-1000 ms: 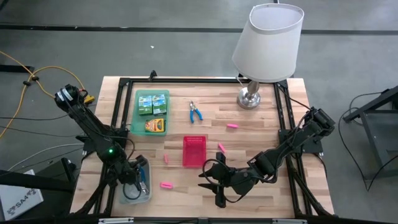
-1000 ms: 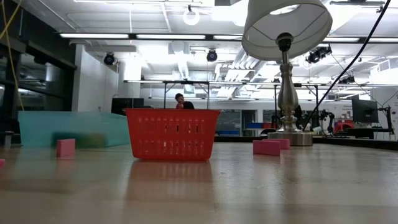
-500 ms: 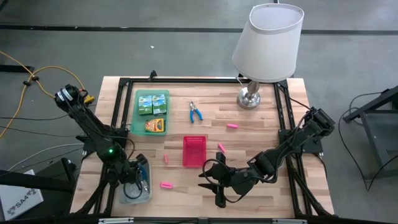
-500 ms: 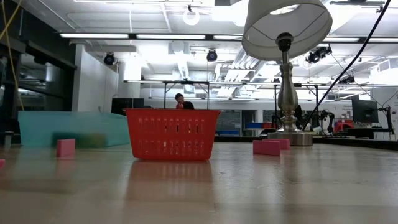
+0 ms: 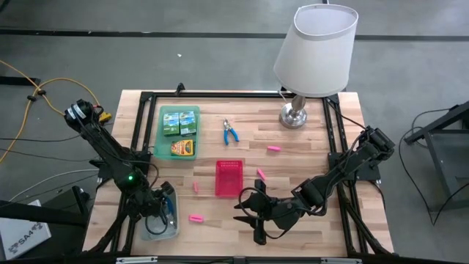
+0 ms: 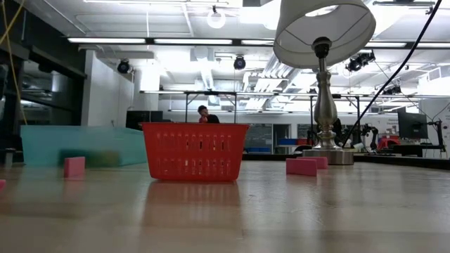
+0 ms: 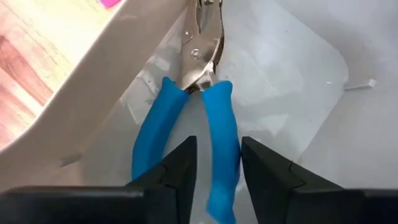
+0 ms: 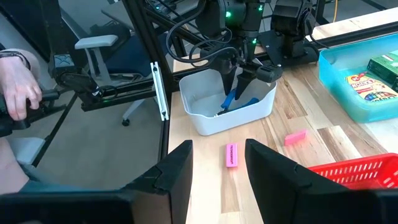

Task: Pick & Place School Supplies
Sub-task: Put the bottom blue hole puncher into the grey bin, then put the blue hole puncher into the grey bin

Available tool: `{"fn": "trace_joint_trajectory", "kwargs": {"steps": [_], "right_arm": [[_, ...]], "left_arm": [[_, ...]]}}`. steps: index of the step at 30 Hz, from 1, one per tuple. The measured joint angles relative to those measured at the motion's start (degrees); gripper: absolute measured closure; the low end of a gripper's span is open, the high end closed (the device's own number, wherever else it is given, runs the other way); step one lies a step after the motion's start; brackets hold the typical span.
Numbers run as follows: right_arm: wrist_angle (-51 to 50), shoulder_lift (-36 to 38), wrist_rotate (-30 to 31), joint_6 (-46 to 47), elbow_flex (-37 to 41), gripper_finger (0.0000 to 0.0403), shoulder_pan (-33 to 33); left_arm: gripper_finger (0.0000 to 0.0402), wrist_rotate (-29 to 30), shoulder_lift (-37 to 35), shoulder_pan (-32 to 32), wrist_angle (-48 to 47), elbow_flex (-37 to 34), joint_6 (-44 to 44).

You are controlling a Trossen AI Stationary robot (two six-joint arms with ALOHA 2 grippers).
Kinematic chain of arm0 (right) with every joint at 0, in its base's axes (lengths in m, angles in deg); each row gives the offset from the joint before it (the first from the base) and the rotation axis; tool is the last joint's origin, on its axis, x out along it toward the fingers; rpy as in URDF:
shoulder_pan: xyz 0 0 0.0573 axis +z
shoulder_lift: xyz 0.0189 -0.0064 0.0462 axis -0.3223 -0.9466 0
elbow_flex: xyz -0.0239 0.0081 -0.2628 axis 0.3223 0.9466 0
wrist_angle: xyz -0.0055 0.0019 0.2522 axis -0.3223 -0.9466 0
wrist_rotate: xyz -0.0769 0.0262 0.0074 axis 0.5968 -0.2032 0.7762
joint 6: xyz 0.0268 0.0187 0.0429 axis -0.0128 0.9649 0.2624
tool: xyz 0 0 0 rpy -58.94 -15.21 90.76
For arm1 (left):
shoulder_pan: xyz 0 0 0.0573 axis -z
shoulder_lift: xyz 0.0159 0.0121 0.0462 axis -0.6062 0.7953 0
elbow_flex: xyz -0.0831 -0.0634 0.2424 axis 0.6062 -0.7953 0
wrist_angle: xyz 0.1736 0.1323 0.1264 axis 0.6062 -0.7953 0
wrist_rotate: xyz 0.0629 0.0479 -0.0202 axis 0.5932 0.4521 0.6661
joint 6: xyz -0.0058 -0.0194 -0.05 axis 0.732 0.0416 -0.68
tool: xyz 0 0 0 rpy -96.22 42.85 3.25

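In the high view we see the left tool (image 5: 163, 207) at the lower left of the frame, lowered into the clear plastic bin (image 5: 150, 232) that stands on the wooden counter (image 5: 308, 147). In the left wrist view its two dark fingers (image 7: 180, 165) are a little spread, and one blue handle of the blue-handled pliers-like tool (image 7: 205, 118) lies between them; we cannot tell if the fingers touch it. This blue-handled item rests inside the bin, with its metal nose toward the bin wall.

The right tool (image 5: 253, 213) is at the lower middle of the high view, just beside the red mesh basket (image 5: 228, 178). Its fingers (image 8: 180, 168) stand apart and pinch nothing.

A second pair of blue-handled pliers (image 5: 230, 132) lies on the counter in the upper middle, to the right of the green tray (image 5: 158, 125). In the tray are two green boxes (image 5: 179, 121) and a yellow box (image 5: 183, 147). Four pink erasers lie on the counter: one (image 5: 196, 218) near the bin, one (image 5: 196, 187) left of the basket, one (image 5: 260, 174) right of the basket, and one (image 5: 273, 149) below the lamp (image 5: 315, 51).

In the right wrist view a person's hand (image 8: 15, 87) shows at the left edge, beyond the counter.
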Motion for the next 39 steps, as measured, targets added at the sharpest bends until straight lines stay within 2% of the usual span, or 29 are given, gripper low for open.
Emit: {"fn": "trace_joint_trajectory", "kwargs": {"steps": [4,12,25,30,34,39], "right_arm": [[0.01,0.0,0.0,0.0,-0.01,0.0264,0.0],[-0.01,0.0,0.0,0.0,0.0,0.0264,0.01],[-0.01,0.0,0.0,0.0,-0.02,0.0264,-0.02],[-0.01,0.0,0.0,-0.39,-0.02,0.0264,-0.02],[-0.03,0.0,0.0,-0.42,0.0,0.0264,-0.02],[-0.03,0.0,0.0,-0.42,0.0,0.0264,-0.02]], "left_arm": [[0.0265,-0.02,-0.02,0.0,0.0,0.0,-0.04],[0.0264,-0.03,-0.47,0.89,1.97,0.01,0.39],[0.0264,0.16,-5.69,1.03,3.06,0.15,0.49],[0.0263,0.65,-8.4,0.95,2.95,0.15,3.43],[0.0263,4.78,-11.51,0.1,2.93,0.15,4.26],[0.0264,14.84,-14.43,-3.8,3.01,0.15,-0.03]]}}
